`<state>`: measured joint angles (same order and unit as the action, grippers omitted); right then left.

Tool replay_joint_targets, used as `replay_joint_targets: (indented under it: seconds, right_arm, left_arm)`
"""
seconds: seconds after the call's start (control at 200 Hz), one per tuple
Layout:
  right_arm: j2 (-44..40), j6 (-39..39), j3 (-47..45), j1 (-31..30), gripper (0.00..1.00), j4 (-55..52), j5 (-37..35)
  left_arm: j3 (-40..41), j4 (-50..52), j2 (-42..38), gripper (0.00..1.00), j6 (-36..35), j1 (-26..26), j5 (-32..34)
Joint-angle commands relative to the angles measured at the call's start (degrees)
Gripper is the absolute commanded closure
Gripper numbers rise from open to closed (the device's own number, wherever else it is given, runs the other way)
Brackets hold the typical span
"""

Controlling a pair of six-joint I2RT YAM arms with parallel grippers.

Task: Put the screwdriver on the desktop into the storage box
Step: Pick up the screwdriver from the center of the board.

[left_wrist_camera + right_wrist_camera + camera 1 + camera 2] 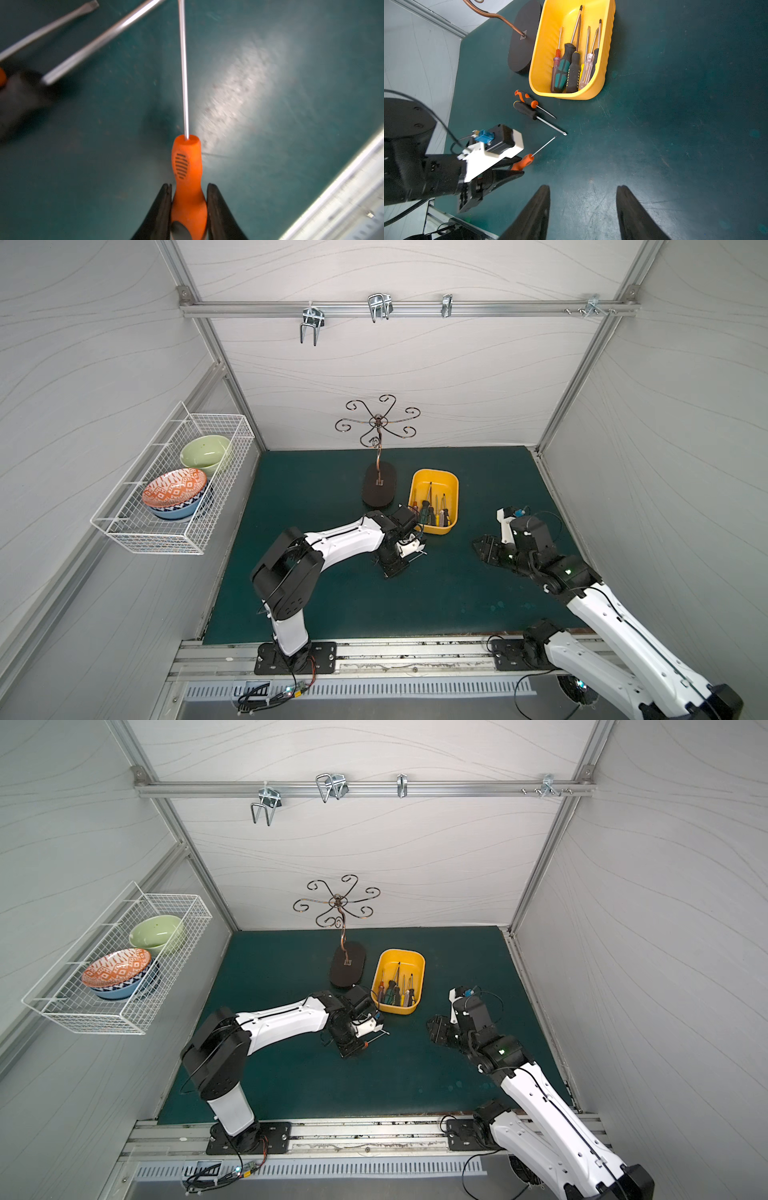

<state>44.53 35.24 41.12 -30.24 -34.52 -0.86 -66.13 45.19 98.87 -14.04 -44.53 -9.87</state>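
Showing, in both top views, the box (436, 479) (401, 960) on the worktop (332, 605), toward the rear. Left wrist: left fingers (166, 199) clamped on the orange screwdriver (187, 164) over the worktop, outside the box. Right wrist: right fingers (537, 209) apart, empty; two loose screwdrivers (526, 110) lie between the held one and the box.

Wire basket (158, 537) holds bowls (174, 489); hook stand (379, 489) upright.
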Motion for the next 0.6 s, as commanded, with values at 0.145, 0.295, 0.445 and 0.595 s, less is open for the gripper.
replay_joint_targets:
  seconds: [0.145,0.295,0.445,0.595]
  right_arm:
    - [-1.5,1.0,0.3,0.0,0.45,-0.2,-0.8]
    - [-2.2,1.0,0.7,0.0,0.46,-0.7,-1.1]
    - [-3.3,1.3,1.0,0.1,0.45,-1.8,-2.3]
    - [-4.1,1.3,1.8,0.0,0.45,-3.8,-4.1]
  left_arm:
    - [3.0,-1.0,-11.2,1.00,4.4,0.0,-7.9]
    - [-0.8,-6.3,-13.9,1.00,10.7,1.2,-8.9]
    - [-9.0,-12.0,-9.5,1.00,24.1,4.0,-10.9]
    - [-22.3,-9.5,-0.1,1.00,32.7,4.5,-6.7]
